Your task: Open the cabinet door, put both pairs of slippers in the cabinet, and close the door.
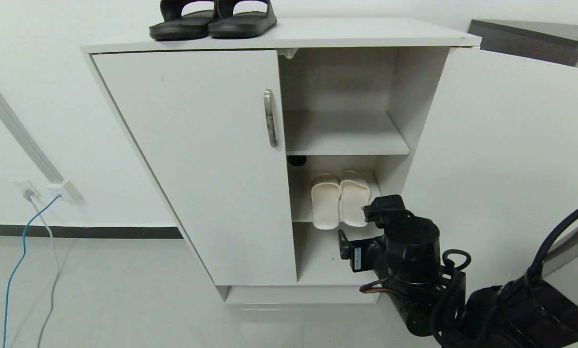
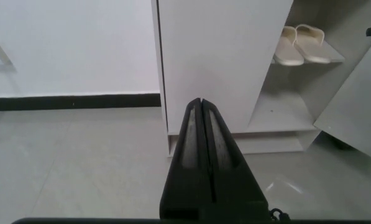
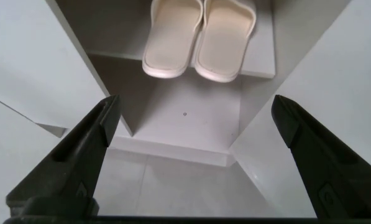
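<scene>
Grey tiled floor point(image 1: 105, 299) and white wall point(image 1: 32, 72) are noted, with sockets point(image 1: 42, 189) and cables point(image 1: 22, 246) at left. The cabinet point(image 1: 347, 34) is seen with its right door point(image 1: 501, 159) open. Cream slippers point(image 1: 339, 198) are laid on an inner shelf, black slippers point(image 1: 214, 19) on top. The right claw point(image 1: 363, 231) is held released just before the opening. The left claw point(image 2: 201, 106) is clenched.

The right arm point(image 1: 511, 309) comes in from the lower right of the head view, its black wrist point(image 1: 412, 251) turned so that the right hand point(image 1: 355, 231) points forward and slightly towards the robot's left. Its two fingers point(image 3: 89, 146) stand wide apart, one on each side of the right wrist view. The left hand point(image 2: 201, 109) is held low and points forward, its two fingers point(image 2: 188, 143) pressed flat together along their whole length.
</scene>
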Available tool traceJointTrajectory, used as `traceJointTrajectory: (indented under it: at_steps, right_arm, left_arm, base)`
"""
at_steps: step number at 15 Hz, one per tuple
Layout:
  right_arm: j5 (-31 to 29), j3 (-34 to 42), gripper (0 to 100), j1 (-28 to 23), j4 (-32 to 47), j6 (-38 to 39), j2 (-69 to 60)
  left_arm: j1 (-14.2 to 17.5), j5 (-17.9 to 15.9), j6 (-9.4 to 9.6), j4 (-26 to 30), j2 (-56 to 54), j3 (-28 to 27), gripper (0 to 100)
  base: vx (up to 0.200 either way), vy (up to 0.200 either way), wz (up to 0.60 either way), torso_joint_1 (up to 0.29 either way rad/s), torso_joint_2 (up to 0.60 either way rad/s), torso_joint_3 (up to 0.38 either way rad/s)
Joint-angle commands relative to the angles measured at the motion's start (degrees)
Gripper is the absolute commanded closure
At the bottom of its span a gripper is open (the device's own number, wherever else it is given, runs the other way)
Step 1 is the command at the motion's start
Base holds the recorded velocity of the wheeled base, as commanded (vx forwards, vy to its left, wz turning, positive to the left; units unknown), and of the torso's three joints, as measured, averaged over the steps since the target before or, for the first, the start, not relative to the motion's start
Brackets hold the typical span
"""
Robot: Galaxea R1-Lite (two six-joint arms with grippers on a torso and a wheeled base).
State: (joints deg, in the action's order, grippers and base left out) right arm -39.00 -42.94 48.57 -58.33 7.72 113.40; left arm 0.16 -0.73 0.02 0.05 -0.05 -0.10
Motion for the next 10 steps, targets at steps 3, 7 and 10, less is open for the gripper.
traceJointTrajectory:
  at_steps: [3, 7, 10]
  right_arm:
    - [0.1, 0.0, 0, 0.0, 0.0, 0.0, 0.7]
    - [0.0, 0.1, 0, 0.0, 0.0, 0.0, 1.2]
    - [0.0, 0.2, 0, 0.0, 0.0, 0.0, 1.5]
  left_arm:
    - [0.0, 0.1, -0.02, 0.0, 0.0, 0.0, 100]
    - [0.0, 0.1, -0.11, 0.0, 0.0, 0.0, 100]
    - [0.0, 0.1, -0.11, 0.0, 0.0, 0.0, 100]
  base:
    - [0.000, 0.000, 0.00, 0.004, 0.00, 0.196]
    - [0.000, 0.000, 0.00, 0.004, 0.00, 0.205]
    - [0.000, 0.000, 0.00, -0.001, 0.00, 0.113]
